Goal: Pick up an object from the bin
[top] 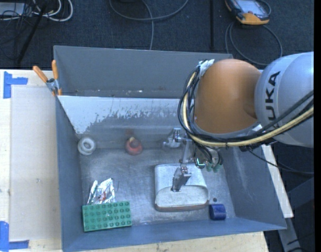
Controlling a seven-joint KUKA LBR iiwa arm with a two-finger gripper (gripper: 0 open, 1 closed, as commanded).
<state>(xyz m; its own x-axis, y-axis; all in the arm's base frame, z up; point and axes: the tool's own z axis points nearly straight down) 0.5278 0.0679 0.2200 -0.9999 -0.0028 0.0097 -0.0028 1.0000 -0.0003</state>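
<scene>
Standing over the grey bin point(118, 77), I count six loose things, one of each kind, all lying singly with no heap.

The largest is a pale, rounded block point(194, 196), and everything else sits around it:
- A small blue cube point(217, 211) lies just beside the block's right near corner.
- A green studded plate point(107, 216) lies flat well to the block's left, close to the front wall.
- A crumpled foil wrapper point(101, 190) touches that plate's far edge, or nearly does.
- A little white ring point(87, 145) sits farther back and well to the block's left.
- A small reddish lump point(133, 146) sits nearer, behind and to the left of the block.

The gripper point(177, 181) comes straight down onto the top of the pale block, a little left of its middle. It seems to touch the block's upper face or hang just above it. Whether the gripper is spread or pressed together I cannot tell. Nothing shows as pinched in it. The block rests flat on the bin floor.

The arm's orange cover point(226, 96) and looped cables hang over the ground behind and to the right of the block.

The block's near edge runs close to the front wall, and the sloping right wall is not far past the cube. The open room is on the block's left, a bare stretch of floor reaching to the green plate, with another clear band between the block and the reddish lump.
</scene>
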